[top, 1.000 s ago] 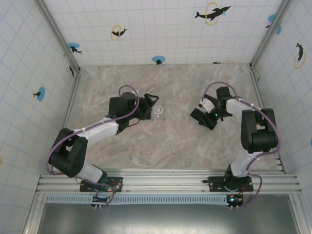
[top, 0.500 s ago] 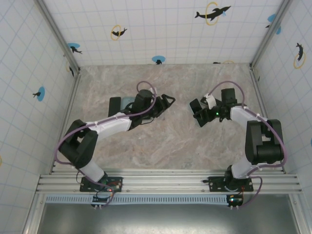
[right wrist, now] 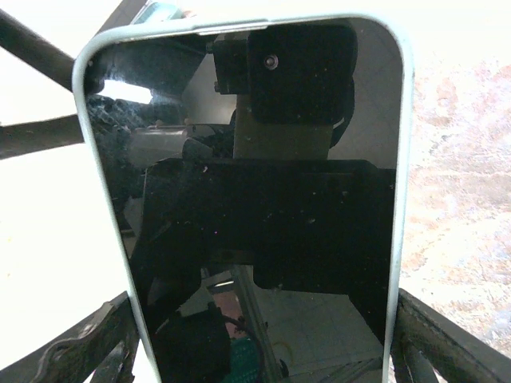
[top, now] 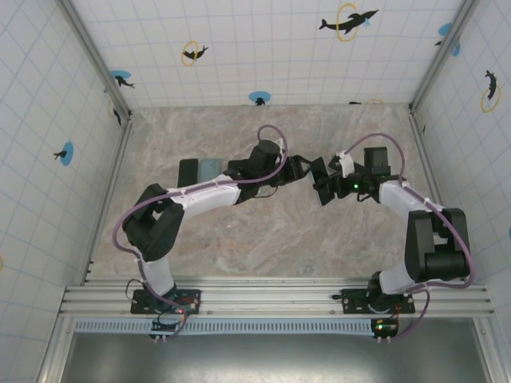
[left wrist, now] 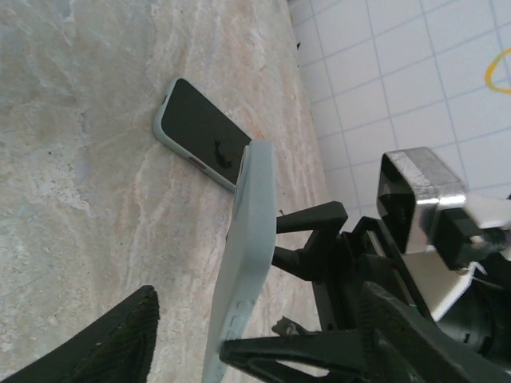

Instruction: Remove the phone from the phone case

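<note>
One cased phone (left wrist: 243, 263) upright, clamped by right gripper (right wrist: 263, 351), left gripper (top: 303, 169) open astride its edge

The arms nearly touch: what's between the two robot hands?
A phone in a pale green case, seen edge-on in the left wrist view; the right hand grips it, the left hand straddles it.

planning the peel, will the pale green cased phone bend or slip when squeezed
Probably stiff: the pale green cased phone looks straight edge-on. Its glossy screen shows sharp reflections, so likely slippery; the matte rim should grip better.
</note>
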Robot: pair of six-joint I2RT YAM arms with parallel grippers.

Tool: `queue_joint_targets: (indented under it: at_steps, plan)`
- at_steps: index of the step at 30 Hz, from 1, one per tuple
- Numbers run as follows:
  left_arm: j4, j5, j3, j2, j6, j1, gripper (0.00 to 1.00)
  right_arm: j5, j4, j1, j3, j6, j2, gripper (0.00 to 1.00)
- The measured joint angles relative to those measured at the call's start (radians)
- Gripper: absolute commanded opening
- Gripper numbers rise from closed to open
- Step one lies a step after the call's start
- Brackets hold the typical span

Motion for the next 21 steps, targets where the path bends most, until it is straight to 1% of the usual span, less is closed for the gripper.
queue_joint_targets:
  at_steps: [3, 5, 8, 9, 10, 15, 18, 19, 21]
  plan:
    - [-0.037, -0.002, 0.039, 0.03, 0.026, -0.004, 0.54, -0.007, 0.015, 0.012, 0.0, 0.014, -0.012, 0.46]
    - [-0.054, -0.003, 0.062, 0.045, 0.042, -0.004, 0.48, -0.011, 0.018, 0.021, 0.0, 0.02, -0.018, 0.46]
    - [-0.075, -0.003, 0.093, 0.065, 0.061, -0.004, 0.35, -0.016, 0.019, 0.033, 0.0, 0.028, -0.023, 0.46]
    - [-0.079, -0.003, 0.098, 0.068, 0.064, -0.004, 0.33, -0.018, 0.019, 0.038, 0.0, 0.03, -0.023, 0.46]
    - [-0.084, -0.003, 0.101, 0.07, 0.069, -0.004, 0.27, -0.019, 0.018, 0.041, 0.0, 0.033, -0.023, 0.46]
    - [-0.093, 0.004, 0.104, 0.07, 0.072, -0.005, 0.12, -0.021, 0.021, 0.053, 0.0, 0.047, -0.023, 0.46]
    - [-0.107, -0.004, 0.104, 0.07, 0.075, -0.003, 0.1, -0.019, 0.026, 0.055, 0.0, 0.051, -0.023, 0.47]
    - [-0.108, -0.005, 0.104, 0.07, 0.075, -0.003, 0.09, -0.018, 0.026, 0.056, 0.0, 0.053, -0.024, 0.49]
    - [-0.109, -0.005, 0.104, 0.07, 0.075, -0.003, 0.08, -0.017, 0.026, 0.057, 0.0, 0.055, -0.024, 0.59]
